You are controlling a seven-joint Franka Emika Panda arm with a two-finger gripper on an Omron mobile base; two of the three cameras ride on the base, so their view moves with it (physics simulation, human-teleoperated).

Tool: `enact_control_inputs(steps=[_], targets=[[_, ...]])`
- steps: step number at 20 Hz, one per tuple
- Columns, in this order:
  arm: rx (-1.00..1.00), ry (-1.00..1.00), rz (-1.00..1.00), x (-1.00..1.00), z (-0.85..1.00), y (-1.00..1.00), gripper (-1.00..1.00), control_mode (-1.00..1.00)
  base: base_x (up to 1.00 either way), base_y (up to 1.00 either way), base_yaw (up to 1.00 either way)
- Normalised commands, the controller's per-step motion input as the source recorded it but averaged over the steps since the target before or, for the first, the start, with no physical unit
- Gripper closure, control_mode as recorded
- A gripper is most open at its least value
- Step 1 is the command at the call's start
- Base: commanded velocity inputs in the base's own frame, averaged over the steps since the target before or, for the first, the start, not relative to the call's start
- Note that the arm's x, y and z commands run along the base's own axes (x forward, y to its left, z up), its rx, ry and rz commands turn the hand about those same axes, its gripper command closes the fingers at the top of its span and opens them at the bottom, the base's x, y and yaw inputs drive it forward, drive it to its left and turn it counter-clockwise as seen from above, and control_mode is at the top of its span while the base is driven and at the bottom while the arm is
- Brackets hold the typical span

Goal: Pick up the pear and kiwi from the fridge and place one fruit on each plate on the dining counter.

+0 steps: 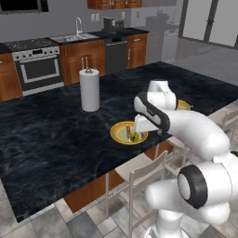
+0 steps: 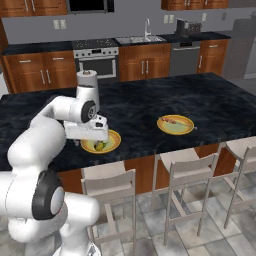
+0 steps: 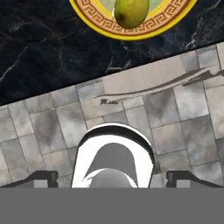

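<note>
We are seeing the pear (image 3: 130, 12) lying on the near plate (image 3: 151, 27); our gripper (image 3: 112, 177) is hanging released, jaws spread wide.

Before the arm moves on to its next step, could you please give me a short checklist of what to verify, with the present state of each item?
1. Fruit delivered: a yellow-green fruit, apparently the pear, lies on the near plate on the dining counter. Ok.
2. Fruit released: the gripper is open with nothing between its fingertips. Ok.
3. Gripper clear of the plate: in the hand view the plate sits beyond the fingertips, apart from them. Ok.
4. Second plate ready: it holds only a reddish-brown streak, no fruit. Ok, still to be filled.
5. Kiwi's whereabouts: cannot tell.
6. Retreat path: stools stand under the counter edge near the arm; clearance cannot tell.
</note>
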Motion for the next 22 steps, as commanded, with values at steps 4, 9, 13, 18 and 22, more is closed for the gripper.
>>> enact_control_inputs(steps=[4, 9, 13, 18, 22], targets=[[0.03, -0.05, 0.00, -1.00, 0.68, 0.00, -1.00, -1.00, 0.00, 0.00, 0.00], [0.02, 0.00, 0.00, -0.99, 0.82, 0.00, -1.00, -1.00, 0.00, 0.00, 0.00], [0.02, 0.00, 0.00, -1.00, 0.74, 0.00, -1.00, -1.00, 0.00, 0.00, 0.00], [0.00, 0.00, 0.00, -1.00, 0.60, 0.00, -1.00, -1.00, 0.00, 0.00, 0.00], [0.00, 0.00, 0.00, -0.94, 0.35, 0.00, -1.00, -1.00, 0.00, 0.00, 0.00]])
